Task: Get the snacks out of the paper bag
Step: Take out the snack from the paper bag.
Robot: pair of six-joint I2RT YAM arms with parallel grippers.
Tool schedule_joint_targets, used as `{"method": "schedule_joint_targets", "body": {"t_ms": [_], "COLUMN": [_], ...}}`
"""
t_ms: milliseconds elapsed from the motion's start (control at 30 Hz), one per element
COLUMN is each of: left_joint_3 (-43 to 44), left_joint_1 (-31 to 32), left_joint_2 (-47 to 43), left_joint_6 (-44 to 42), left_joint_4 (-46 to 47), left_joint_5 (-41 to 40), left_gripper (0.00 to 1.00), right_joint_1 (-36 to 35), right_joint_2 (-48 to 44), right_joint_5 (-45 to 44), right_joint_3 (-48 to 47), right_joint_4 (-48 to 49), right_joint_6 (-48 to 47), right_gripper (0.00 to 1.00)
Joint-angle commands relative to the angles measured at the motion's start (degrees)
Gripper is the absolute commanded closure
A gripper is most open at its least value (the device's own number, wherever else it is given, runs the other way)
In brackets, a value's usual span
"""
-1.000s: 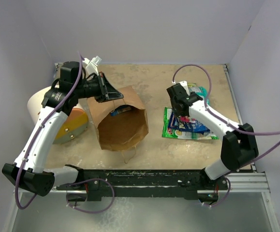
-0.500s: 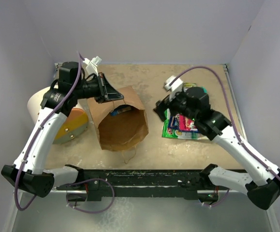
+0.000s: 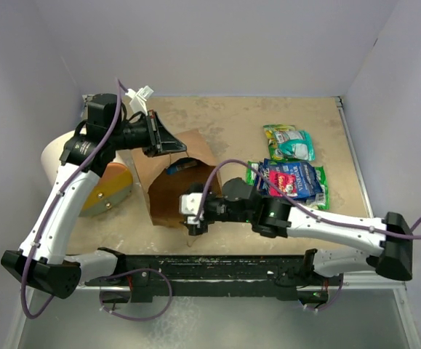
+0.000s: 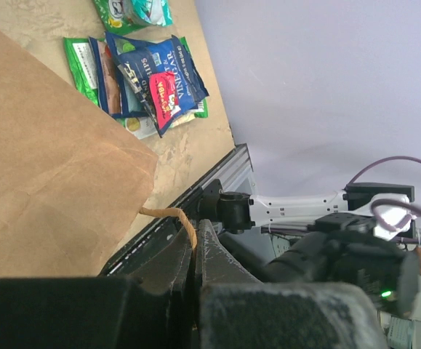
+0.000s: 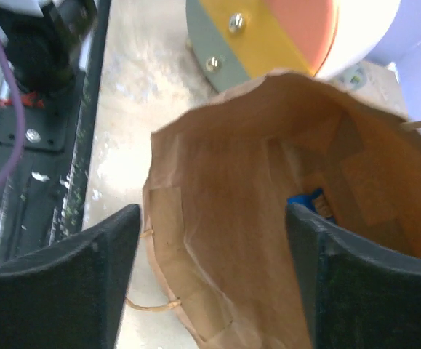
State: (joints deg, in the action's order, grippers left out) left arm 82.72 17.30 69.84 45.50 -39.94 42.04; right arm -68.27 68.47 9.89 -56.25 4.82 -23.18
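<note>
Left pincer [image 3: 168, 144]: pressed together, pinching the handle of the paper bag [image 3: 188, 190].
Right pincer [image 5: 214, 214]: spread at the bag's mouth.
Snacks [image 3: 291, 178]: we see them piled on the surface [image 3: 232, 116]; a blue packet [image 5: 313, 203], we think, lies inside the bag.

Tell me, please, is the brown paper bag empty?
Not empty: a dark blue packet lies deep inside the brown paper bag, seen through its open mouth.

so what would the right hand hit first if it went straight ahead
The right hand faces the paper bag's open mouth; going in, it probably meets the inner wall or the blue packet first, depth unclear.
</note>
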Motion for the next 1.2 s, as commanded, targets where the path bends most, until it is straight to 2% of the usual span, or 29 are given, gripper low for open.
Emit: {"method": "schedule_joint_targets", "body": {"t_ms": [0,133,267,333,400,800,933,1033,1167], "left_joint_3": [-0.86,-1.23,-0.96,-0.84,-0.58,1.31,2.54,2.39,2.72], "left_joint_1": [-0.38,-0.4,-0.41,-0.4,-0.4,-0.41,-0.35,-0.26,-0.27], "left_joint_2": [-1.46,-1.53,-0.88,-0.89,-0.9,-1.89,-1.52,-1.4,-1.07], "left_joint_6": [1.04,1.9,2.21,2.15,2.04,-1.29,-3.13,-3.65,-3.93], "left_joint_4": [2.85,4.13,4.86,4.99,4.89,5.13,4.48,4.94,6.0], "left_joint_5": [2.74,4.1,5.66,6.12,6.81,11.42,13.05,14.4,16.83], "left_gripper": [1.0,1.0,1.0,1.0,1.0,1.0,1.0,1.0,1.0], "right_joint_1": [-0.79,-0.81,-0.31,0.14,0.85,7.14,8.77,9.67,10.36], "right_joint_2": [5.15,11.34,21.88,26.67,30.8,42.69,44.3,46.37,48.76], "right_joint_5": [-6.08,-14.48,-19.36,-22.01,-23.12,-23.44,-22.62,-22.21,-21.47], "right_joint_3": [2.4,5.82,3.24,2.56,1.47,-4.38,-5.39,-5.9,-7.1], "right_joint_4": [8.16,20.75,27.09,31.28,34.37,42.97,43.63,44.85,45.25], "right_joint_6": [-12.07,-15.95,-16.33,-18.2,-19.0,-13.14,-11.72,-11.24,-10.99], "right_gripper": [0.33,0.5,0.69,0.76,0.79,0.73,0.68,0.59,0.53]}}
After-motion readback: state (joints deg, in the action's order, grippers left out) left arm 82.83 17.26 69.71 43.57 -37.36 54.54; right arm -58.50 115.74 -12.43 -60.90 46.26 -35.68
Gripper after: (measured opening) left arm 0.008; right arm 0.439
